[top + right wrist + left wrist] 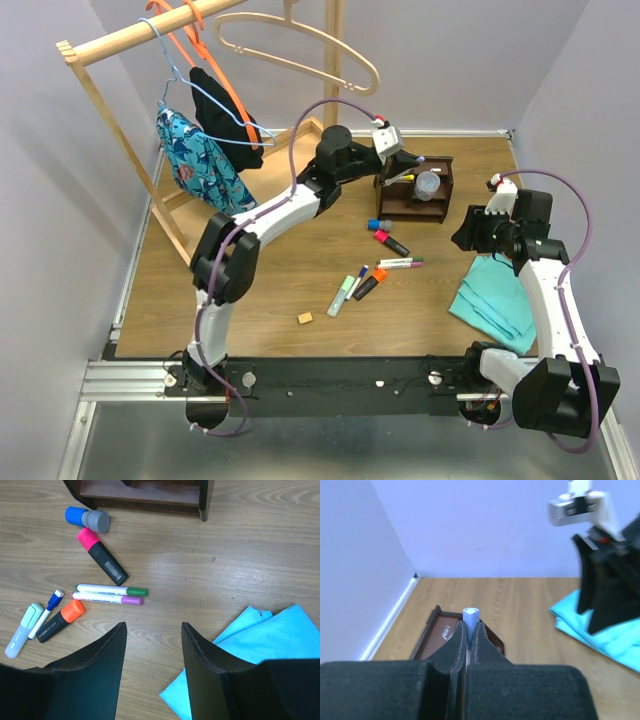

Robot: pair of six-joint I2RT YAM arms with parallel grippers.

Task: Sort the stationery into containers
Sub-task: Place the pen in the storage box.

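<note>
Centre slim pale-blue pen [471, 613], pinched in left gripper [468, 629], over dark brown wooden organizer [438, 635] — then release. Leave right gripper [152, 628] wide, empty.

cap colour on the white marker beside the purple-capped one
Green marker cap; clearest in right wrist view.

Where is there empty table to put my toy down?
Bare wood runs along the front, between the eraser and the cloth. There is another gap between the organizer and that cloth, but the right gripper hangs over it. The middle is crowded with markers.
</note>
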